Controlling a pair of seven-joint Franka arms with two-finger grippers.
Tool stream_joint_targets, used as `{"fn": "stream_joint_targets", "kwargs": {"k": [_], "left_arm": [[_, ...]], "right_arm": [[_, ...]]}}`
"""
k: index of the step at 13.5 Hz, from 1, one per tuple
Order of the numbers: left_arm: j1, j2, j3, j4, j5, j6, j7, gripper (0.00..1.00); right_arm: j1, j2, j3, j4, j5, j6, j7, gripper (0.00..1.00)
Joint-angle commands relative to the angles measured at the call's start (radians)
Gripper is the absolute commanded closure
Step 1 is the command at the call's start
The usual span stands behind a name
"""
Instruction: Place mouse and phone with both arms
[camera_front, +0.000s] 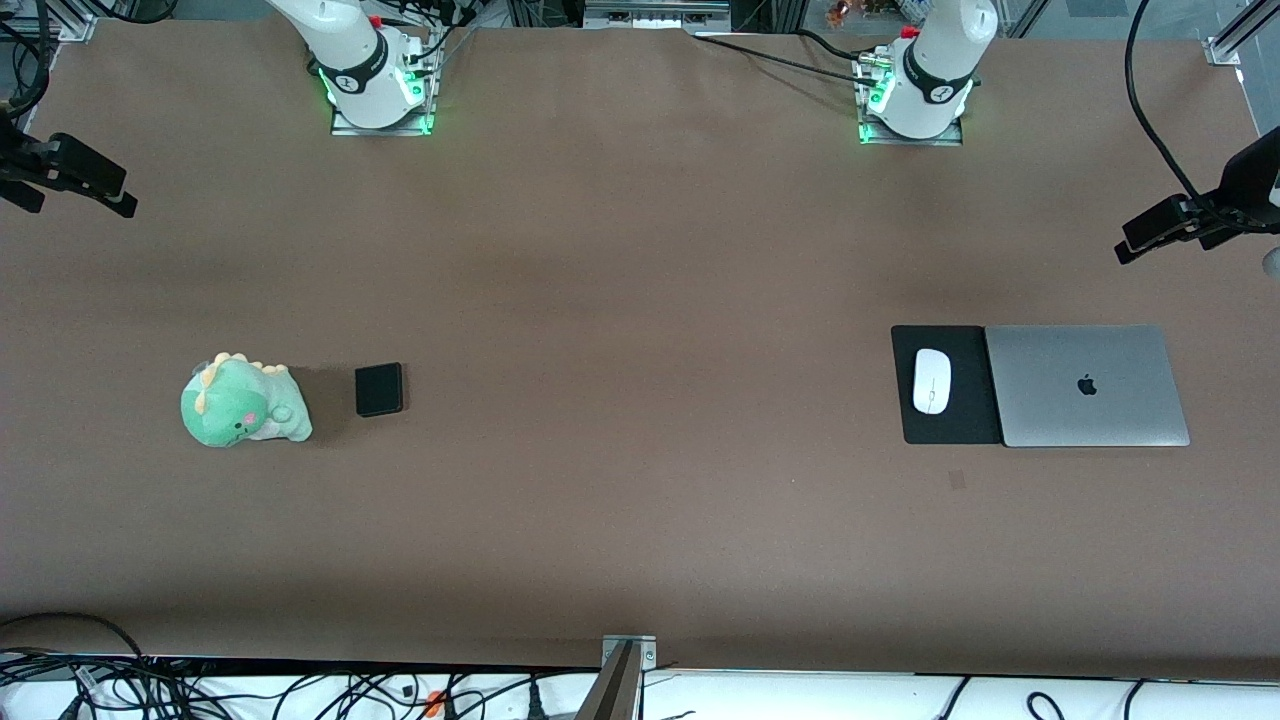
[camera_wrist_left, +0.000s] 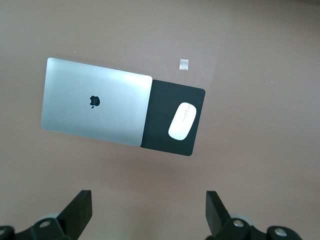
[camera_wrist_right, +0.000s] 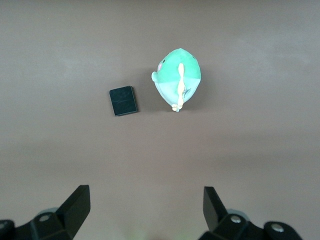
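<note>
The mouse lies on a black pad beside a closed laptop, toward the left arm's end of the worktop. The phone lies flat just beside a green plush toy, toward the right arm's end. The left tool hangs spread wide and empty above the pad and laptop; the right tool hangs likewise above phone and toy.

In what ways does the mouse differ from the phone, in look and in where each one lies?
The mouse is white and oval; the phone is black and rectangular. The mouse lies on a black mouse pad beside a closed laptop; the phone lies on the bare table beside a green plush dinosaur. Both are similar in size, and neither is held.
</note>
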Motion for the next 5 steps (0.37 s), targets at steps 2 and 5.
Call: {"fn": "stream_joint_targets", "kwargs": {"k": [2, 5], "left_arm": [[-0.006, 0.013, 0.009, 0.028, -0.007, -0.006, -0.002, 0.0], [-0.006, 0.013, 0.009, 0.028, -0.007, -0.006, -0.002, 0.0]], "right_arm": [[-0.012, 0.032, 0.008, 0.032, -0.006, 0.018, -0.004, 0.0], [-0.009, 0.038, 0.009, 0.032, -0.007, 0.018, -0.001, 0.0]]}}
